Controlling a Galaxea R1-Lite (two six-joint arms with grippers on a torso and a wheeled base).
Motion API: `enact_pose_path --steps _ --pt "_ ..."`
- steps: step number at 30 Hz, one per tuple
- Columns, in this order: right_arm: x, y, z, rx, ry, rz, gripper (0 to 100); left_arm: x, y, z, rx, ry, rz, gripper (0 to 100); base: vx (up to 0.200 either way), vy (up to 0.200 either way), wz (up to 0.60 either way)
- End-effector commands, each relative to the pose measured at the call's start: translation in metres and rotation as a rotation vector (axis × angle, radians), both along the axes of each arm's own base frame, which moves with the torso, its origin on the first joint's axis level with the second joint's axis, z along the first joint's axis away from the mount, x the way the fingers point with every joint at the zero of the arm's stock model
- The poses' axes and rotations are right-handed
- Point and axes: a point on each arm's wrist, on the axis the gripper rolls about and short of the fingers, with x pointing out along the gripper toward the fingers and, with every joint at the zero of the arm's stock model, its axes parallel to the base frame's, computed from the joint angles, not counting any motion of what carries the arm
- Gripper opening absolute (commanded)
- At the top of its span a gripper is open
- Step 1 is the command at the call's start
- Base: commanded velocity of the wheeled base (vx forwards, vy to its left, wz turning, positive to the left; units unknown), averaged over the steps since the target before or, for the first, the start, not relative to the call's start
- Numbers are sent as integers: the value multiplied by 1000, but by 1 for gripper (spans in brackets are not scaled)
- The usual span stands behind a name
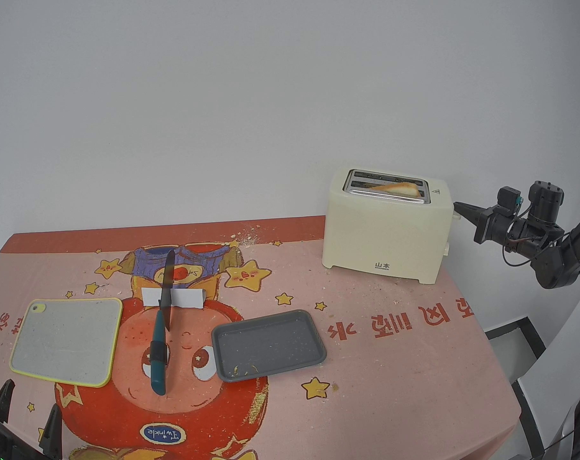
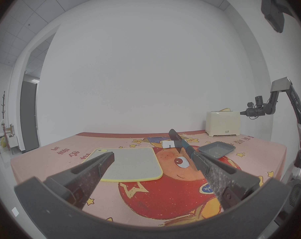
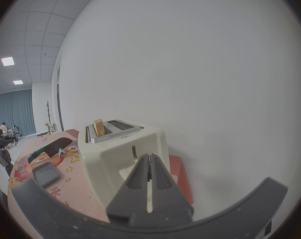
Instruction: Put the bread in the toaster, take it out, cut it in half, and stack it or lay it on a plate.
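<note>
Bread (image 1: 398,188) is already in the toaster (image 1: 386,231), which stands at the table's far edge twd the right corner, so step 1 looks done. Left to do: toast it, lift it out, halve it, plate it. The slice sits in the slot nearer me, toward that slot's right end. Its top pokes a bit above the chrome rim, tilted, and the surface is pale w/ a golden-brown crust line. It reads as not toasted yet, but that's my guess. My right gripper (image 1: 462,211) has its fingers pressed together on nothing. It hangs off the table's right edge, tip aimed at the toaster's right side, just beside the lever slot (image 3: 134,151). Can't tell if it's touching. My left gripper (image 2: 152,156) is spread wide w/ nothing in it, low over the near-left corner. The cutting board (image 1: 66,340) lies flat by the left edge, no bread on it. The knife (image 1: 159,327) is just right of it, teal handle twd me, blade propped on a white paper strip (image 1: 186,298). The grey tray (image 1: 267,344) is mid-table and holds crumbs only. More crumbs are scattered near the toaster and the far edge. I'd say roughly a quarter through.
</note>
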Motion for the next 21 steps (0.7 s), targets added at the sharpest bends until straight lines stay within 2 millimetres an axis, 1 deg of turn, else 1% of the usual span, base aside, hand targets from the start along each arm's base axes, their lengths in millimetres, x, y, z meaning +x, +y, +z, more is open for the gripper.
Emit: enact_pose_path --steps 1,8,12,17,21 --pt "1 0 -19 2 35 0 0 1 0 -5 0 18 1 100 0 0 0" --pt "-1 1 -24 2 51 2 0 1 0 -5 0 18 -1 100 0 0 0" --pt "-2 2 -32 0 74 4 0 1 0 -5 0 18 1 100 0 0 0" --pt "-2 1 -33 -1 78 3 0 1 0 -5 -1 18 1 100 0 0 0" --pt "-3 2 -38 -1 92 3 0 1 0 -5 0 18 1 100 0 0 0"
